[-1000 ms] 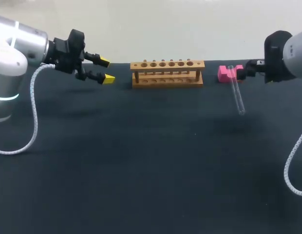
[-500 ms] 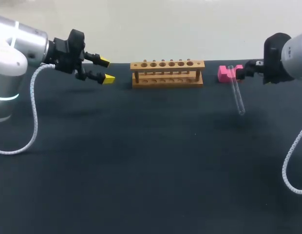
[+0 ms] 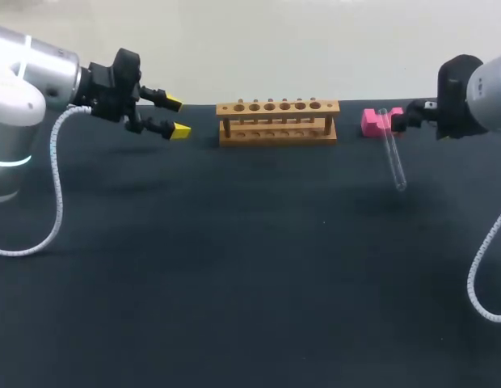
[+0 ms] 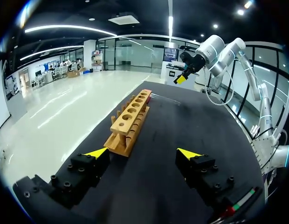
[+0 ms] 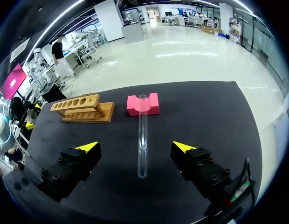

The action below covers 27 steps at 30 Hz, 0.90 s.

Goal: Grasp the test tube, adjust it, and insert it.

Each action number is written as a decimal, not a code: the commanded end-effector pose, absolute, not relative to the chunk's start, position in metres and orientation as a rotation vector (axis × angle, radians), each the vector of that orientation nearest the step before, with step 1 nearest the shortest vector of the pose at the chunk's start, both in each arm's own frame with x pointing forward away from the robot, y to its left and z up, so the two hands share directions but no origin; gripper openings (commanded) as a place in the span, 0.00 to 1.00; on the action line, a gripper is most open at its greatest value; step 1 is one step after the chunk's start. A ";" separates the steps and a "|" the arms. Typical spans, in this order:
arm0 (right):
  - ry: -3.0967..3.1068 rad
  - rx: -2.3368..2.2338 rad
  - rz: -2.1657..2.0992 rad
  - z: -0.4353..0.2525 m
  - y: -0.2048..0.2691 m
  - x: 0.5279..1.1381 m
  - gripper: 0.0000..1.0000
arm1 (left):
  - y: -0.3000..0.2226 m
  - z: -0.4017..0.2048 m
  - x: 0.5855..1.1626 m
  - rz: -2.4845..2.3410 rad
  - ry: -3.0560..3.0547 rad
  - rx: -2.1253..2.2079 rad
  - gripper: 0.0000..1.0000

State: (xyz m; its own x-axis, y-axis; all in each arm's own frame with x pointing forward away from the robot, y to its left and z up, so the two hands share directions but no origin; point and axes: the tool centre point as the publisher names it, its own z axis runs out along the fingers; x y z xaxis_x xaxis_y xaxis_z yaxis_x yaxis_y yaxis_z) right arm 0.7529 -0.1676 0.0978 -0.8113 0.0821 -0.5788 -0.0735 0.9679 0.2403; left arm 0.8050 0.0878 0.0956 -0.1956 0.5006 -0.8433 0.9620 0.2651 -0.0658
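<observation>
The test tube (image 3: 393,158) lies with one end propped on the pink block (image 3: 373,121) (presumably easing a pinch) beside the rack (image 3: 278,120), ahead of the right gripper (image 5: 136,147), spread and empty like the left gripper (image 3: 177,116).

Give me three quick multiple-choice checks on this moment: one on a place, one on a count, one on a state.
1. What does one end of the tube rest on?
A) a pink block
B) a white dish
C) a metal tray

2. How many holes show in the top of the wooden rack?
A) three
B) six
C) ten

3. How do the right fingers stand?
A) shut on the tube
B) shut on the block
C) open, holding nothing

Answers:
1 A: in the right wrist view the tube lies in the block's groove.
2 B: the head view shows six holes in a row.
3 C: both fingers stand wide apart, clear of the tube.
</observation>
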 end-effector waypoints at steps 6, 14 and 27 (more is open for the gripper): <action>2.126 0.065 0.300 0.095 -0.167 0.751 1.00 | 0.088 0.095 0.805 -0.808 1.812 1.330 1.00; 2.072 0.088 0.201 0.068 -0.171 0.767 1.00 | 0.088 0.095 0.805 -0.808 1.812 1.330 1.00; 2.098 0.091 0.173 0.066 -0.173 0.767 1.00 | 0.088 0.095 0.805 -0.808 1.812 1.330 1.00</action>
State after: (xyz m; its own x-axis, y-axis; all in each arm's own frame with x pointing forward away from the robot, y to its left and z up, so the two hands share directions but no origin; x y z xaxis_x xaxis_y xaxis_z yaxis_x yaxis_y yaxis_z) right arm 0.7696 -0.1723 0.0685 -0.7977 0.0917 -0.5961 -0.0059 0.9871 0.1598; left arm 0.8050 0.0878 0.0956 -0.1956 0.5006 -0.8433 0.9620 0.2651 -0.0658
